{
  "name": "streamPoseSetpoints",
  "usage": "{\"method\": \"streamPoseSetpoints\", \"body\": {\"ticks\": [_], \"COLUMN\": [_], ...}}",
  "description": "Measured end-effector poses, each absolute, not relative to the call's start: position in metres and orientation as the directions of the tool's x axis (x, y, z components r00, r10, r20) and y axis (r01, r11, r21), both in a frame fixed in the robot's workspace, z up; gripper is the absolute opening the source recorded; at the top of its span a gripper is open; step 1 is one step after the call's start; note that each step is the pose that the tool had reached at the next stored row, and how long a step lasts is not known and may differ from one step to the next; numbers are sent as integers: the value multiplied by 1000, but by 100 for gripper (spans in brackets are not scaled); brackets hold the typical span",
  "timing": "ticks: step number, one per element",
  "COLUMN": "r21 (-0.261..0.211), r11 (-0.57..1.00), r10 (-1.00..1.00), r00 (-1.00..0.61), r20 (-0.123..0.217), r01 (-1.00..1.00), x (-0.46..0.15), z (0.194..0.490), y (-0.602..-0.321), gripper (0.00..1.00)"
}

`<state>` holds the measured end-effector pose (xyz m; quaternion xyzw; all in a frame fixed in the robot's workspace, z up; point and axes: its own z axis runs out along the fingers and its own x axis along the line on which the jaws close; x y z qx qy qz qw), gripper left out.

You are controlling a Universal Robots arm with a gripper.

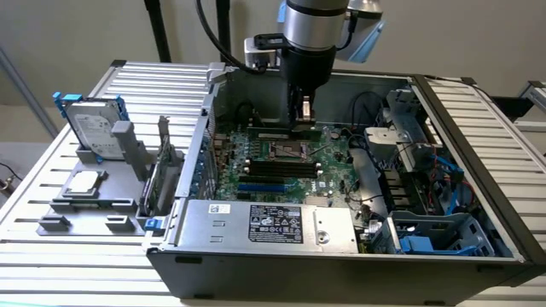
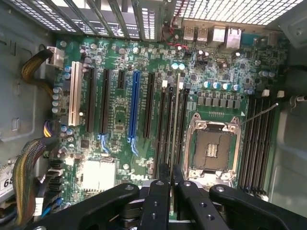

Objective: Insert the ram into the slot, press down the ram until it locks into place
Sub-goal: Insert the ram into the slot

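The ram [image 2: 178,120], in the wrist view, is a thin pale strip standing on edge among the dark slots [image 2: 170,124] of the motherboard [image 2: 120,57], just beside the processor socket [image 2: 211,148]. The pincer [image 2: 171,170] has its two black fingers [image 2: 164,177] drawn together at the strip's near end; I cannot tell whether they touch it. In the exterior view, the pincer [image 1: 303,121] hangs inside the open computer case [image 1: 341,262] on the counter [image 1: 85,268], low over the board.

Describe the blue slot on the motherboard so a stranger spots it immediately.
Look into the open computer case at the green motherboard. Across it runs a row of long parallel slots. The blue slot is the only blue one; the others are black, except one white slot.
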<state>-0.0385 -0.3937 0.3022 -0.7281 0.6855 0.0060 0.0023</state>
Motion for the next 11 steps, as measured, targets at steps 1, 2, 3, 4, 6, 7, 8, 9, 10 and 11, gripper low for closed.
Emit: {"method": "streamPoseSetpoints", "body": {"ticks": [1, 2, 3, 4, 6, 7, 8, 9, 10, 11], "r21": [5, 5, 5, 5, 5, 5, 4, 4, 4, 4], "r11": [-58, -56, -54, -53, -52, -51, -51, -50, -50, -49], "r10": [-998, -998, -998, -999, -999, -999, -999, -999, -999, -999], "r00": [58, 56, 54, 53, 52, 51, 51, 50, 50, 49], "r20": [-12, -12, -12, -12, -12, -12, -12, -12, -12, -12], "r01": [-998, -998, -999, -999, -999, -999, -999, -999, -999, -999], "x": [-39, -39, -39, -39, -39, -39, -39, -39, -39, -39], "z": [300, 298, 297, 295, 291, 289, 288, 286, 284, 282], "y": [-394, -393, -393, -393, -393, -393, -393, -393, -393, -393], "gripper": [13, 13, 13, 13, 13, 13, 13, 13, 13, 13]}}
